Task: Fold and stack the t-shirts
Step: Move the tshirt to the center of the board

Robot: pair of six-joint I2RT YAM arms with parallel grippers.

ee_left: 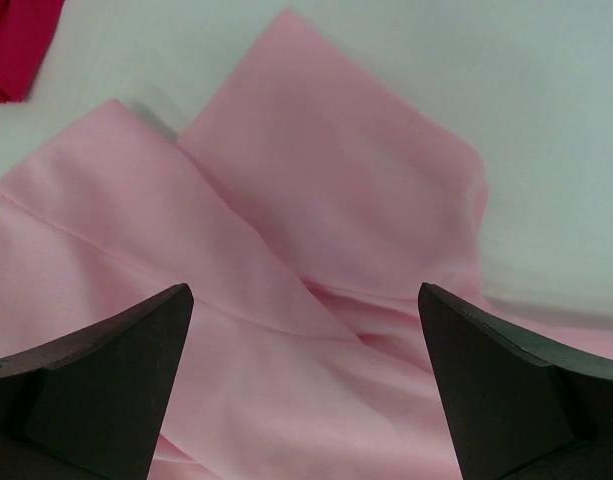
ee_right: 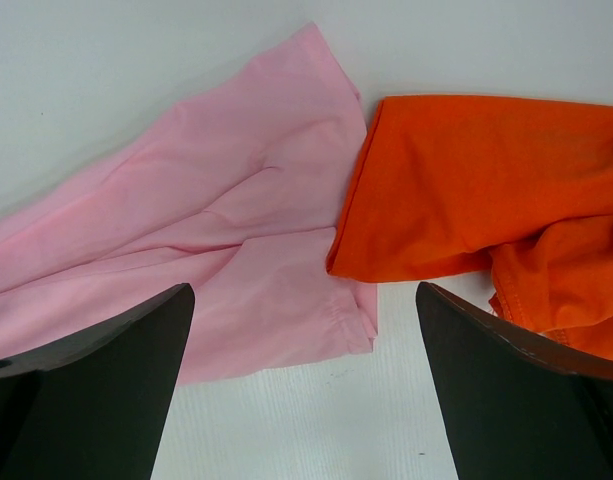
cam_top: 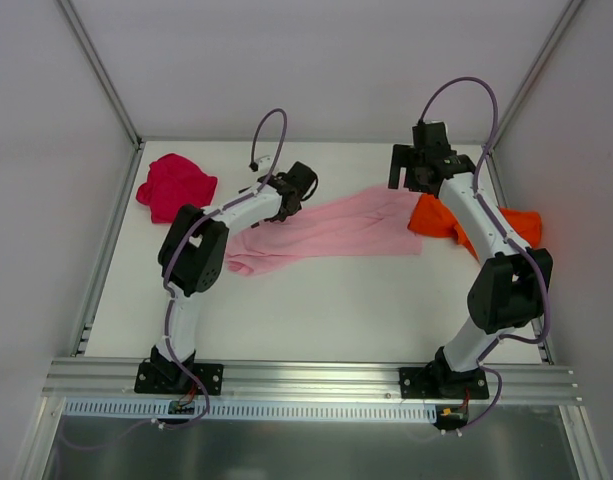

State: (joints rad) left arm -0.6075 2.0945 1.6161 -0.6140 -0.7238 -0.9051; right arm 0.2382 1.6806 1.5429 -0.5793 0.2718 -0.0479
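Pink shirt (cam_top: 331, 228) lies crumpled mid-desk (cam_top: 336, 310) touching the orange shirt (cam_top: 428, 215), red shirt (cam_top: 174, 185) well apart; your left hand (ee_left: 306, 300) and right hand (ee_right: 304, 300) both hover spread.

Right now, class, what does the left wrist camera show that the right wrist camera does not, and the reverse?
Only the left wrist view shows a corner of the red t-shirt, at its upper left. Only the right wrist view shows the orange t-shirt, its edge meeting the pink t-shirt. Both show that pink t-shirt on the white table, and an open tool: the left tool, the right tool.
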